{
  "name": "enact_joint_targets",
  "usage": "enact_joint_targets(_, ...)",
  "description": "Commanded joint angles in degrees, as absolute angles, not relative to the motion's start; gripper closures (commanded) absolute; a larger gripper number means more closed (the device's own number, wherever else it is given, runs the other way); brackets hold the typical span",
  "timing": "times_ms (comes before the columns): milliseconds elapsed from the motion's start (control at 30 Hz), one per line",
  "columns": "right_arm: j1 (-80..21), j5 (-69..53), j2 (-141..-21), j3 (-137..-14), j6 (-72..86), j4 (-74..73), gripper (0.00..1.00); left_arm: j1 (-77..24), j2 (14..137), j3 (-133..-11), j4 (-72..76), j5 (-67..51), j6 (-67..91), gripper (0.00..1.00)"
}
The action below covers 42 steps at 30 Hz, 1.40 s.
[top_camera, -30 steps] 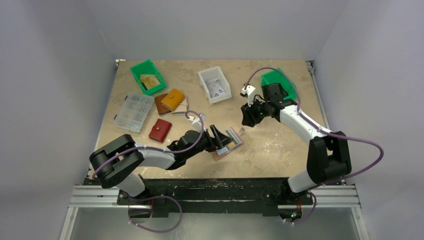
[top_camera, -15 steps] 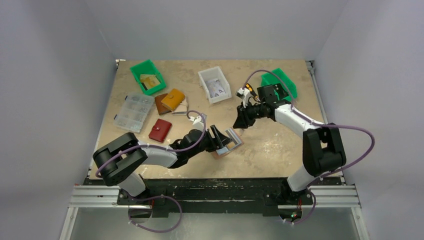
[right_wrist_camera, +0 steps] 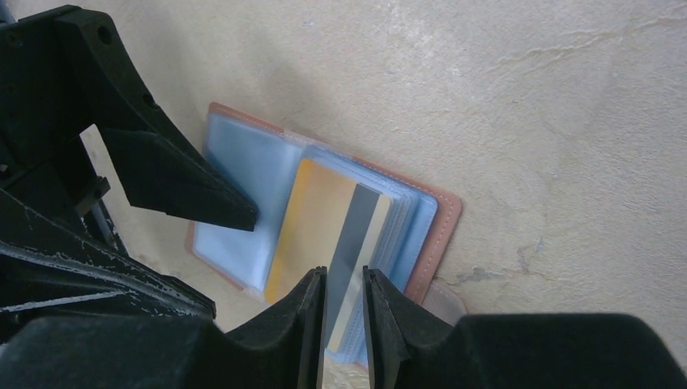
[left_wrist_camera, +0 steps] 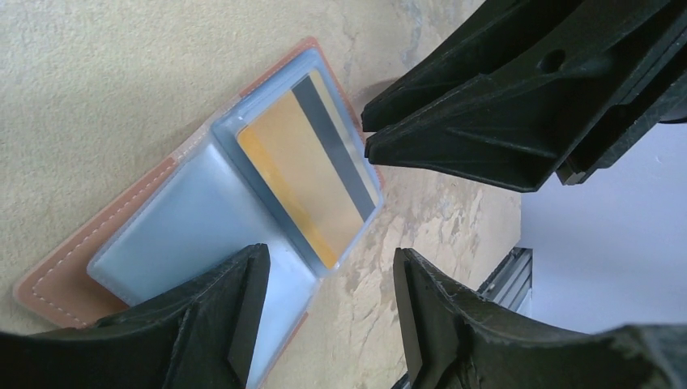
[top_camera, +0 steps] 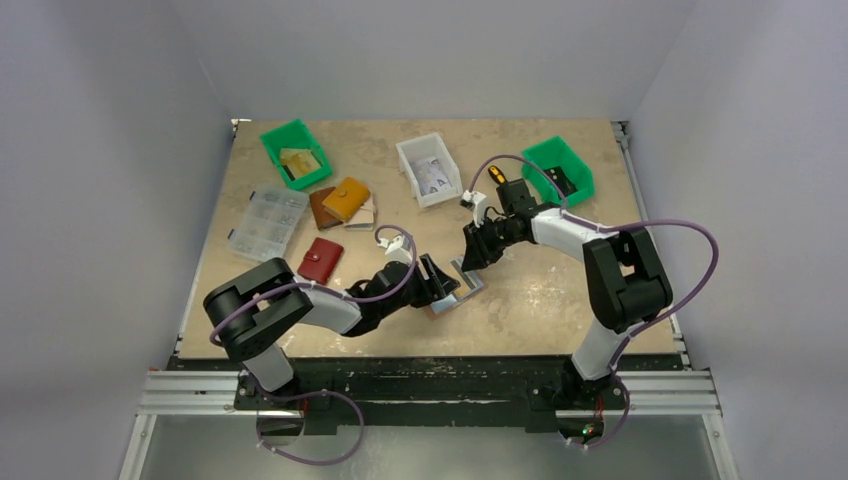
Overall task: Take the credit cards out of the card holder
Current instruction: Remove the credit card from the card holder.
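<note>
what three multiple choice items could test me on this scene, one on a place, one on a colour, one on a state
1. Where is the card holder?
A. held up in the air
B. on the table, between the left tool and the right tool
C. leaning against the back wall

2. What colour is the top card showing in its sleeve?
A. red
B. green
C. gold with a dark stripe

3. How does the card holder lie?
A. folded shut
B. standing on edge
C. open flat, sleeves facing up

Answers:
1 B, the top view shows it flat on the table with both tools at it.
2 C, both wrist views show the top card gold and dark-striped behind clear plastic.
3 C, both halves lie spread with the leather cover underneath.
</note>
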<state>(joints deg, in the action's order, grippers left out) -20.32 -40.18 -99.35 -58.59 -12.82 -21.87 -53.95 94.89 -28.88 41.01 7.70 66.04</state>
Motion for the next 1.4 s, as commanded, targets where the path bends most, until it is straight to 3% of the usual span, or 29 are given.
enact_joint_targets(0,-20.89,-37.16,-99.9,-60.47,-12.14,-21.84,0.71,-53.14,96.27,-30.71,41.84,9.05,68.72,0.39)
enact_joint_targets(467,-21.58,-36.83,-102.77,-61.55,-12.13,-23.32,0.72,-52.66,100.45,-32.26,42.43,8.83,71.26,0.49)
enact_joint_targets(833,-22.65,-40.85,-105.72,-63.27,-13.7,-26.81,0.9,-51.5,102.83,-29.46,48.23,7.63,73.94,0.62)
enact_joint_targets(1367,-25.08,-42.53,-109.34,-65.54,-16.98,-31.82,0.99,-48.17,109.12,-23.57,63.4,5.4,77.9,0.81)
